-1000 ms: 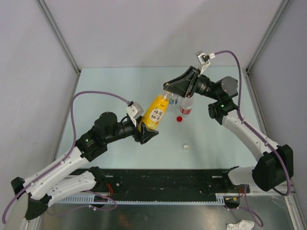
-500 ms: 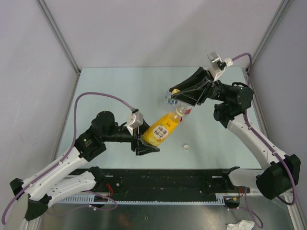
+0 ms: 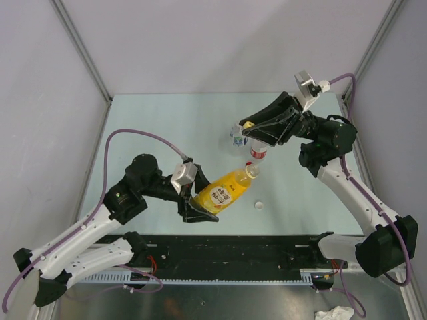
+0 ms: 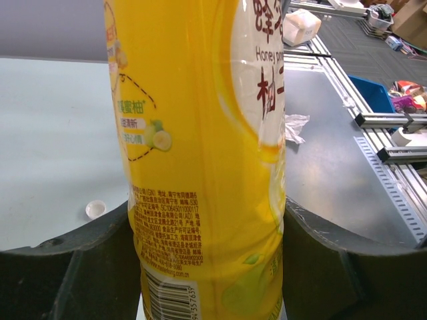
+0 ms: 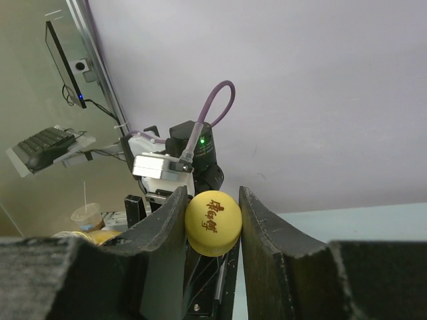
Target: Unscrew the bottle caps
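My left gripper (image 3: 202,199) is shut on the bottle of orange-yellow liquid (image 3: 225,189) and holds it tilted, with its open neck toward the right. In the left wrist view the bottle (image 4: 207,153) fills the space between my fingers (image 4: 67,273). My right gripper (image 3: 244,128) is shut on the yellow cap (image 3: 247,125), apart from the bottle; the cap (image 5: 213,223) sits between the jaws. A clear bottle with a blue-green label (image 3: 236,139) and one with a red label (image 3: 258,153) stand below the right gripper. The white cap (image 3: 258,205) lies on the table. The red cap is partly hidden.
The white cap also shows in the left wrist view (image 4: 95,209). Grey walls close the table on the left, back and right. A black rail (image 3: 227,250) runs along the near edge. The left arm's wrist (image 5: 175,163) shows behind the yellow cap.
My left gripper has swung the orange-yellow bottle nearer, away from the right gripper. The yellow cap has stayed in the right gripper, which has drawn back slightly to the right.
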